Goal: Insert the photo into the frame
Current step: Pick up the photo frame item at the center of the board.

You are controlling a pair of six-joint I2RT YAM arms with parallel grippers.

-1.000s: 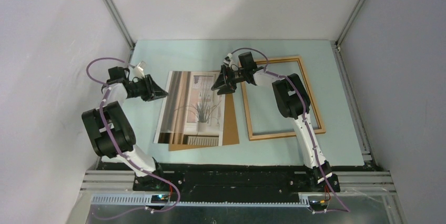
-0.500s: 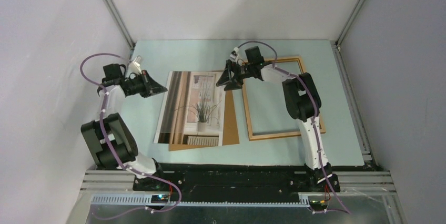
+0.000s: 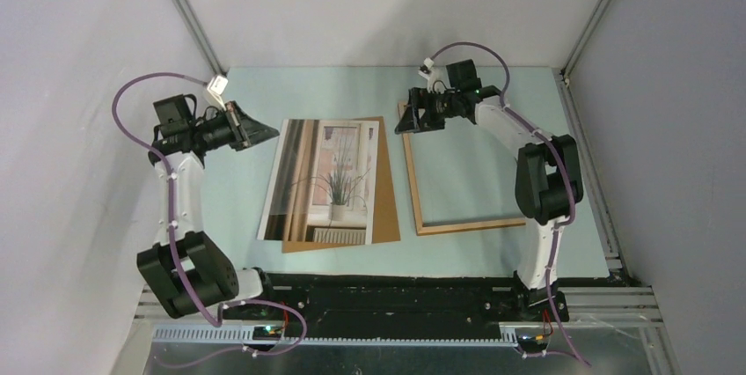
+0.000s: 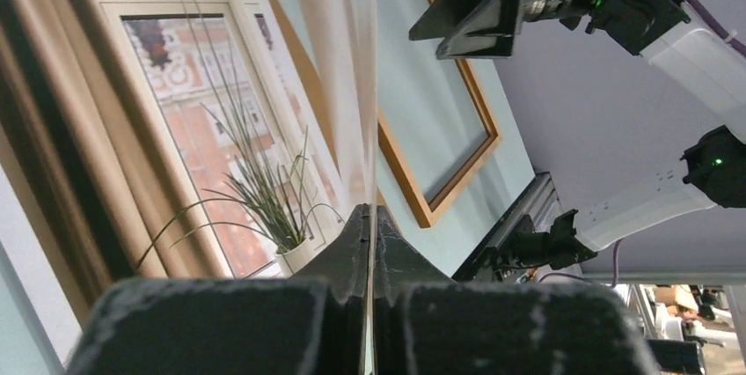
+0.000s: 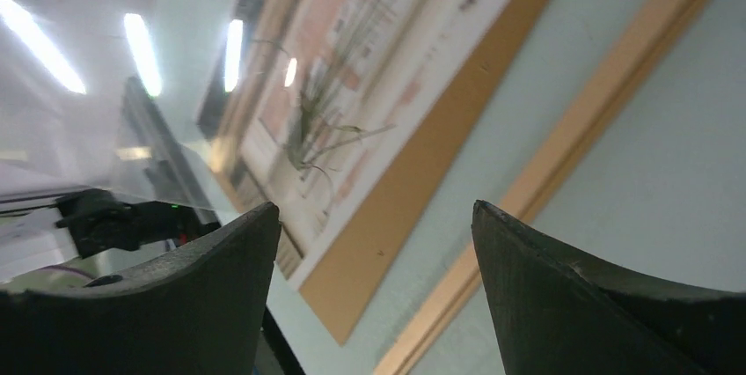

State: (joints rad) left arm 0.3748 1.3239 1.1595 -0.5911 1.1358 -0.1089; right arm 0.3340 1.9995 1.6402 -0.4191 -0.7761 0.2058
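Over the table (image 3: 308,93), with left gripper (image 4: 369,216) pinching the clear sheet (image 4: 371,84) and right gripper (image 5: 374,208) spread above the frame (image 3: 466,225), lift slowly, without dragging the photo (image 3: 330,177).

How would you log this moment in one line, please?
left gripper: shut on clear sheet | right gripper: open above frame corner | photo: on backing board, outside frame

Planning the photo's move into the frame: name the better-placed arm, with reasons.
Right, probably. The left fingers are shut on a thin sheet edge at the photo's left side; the right fingers hang open over the frame's far corner, holding nothing.
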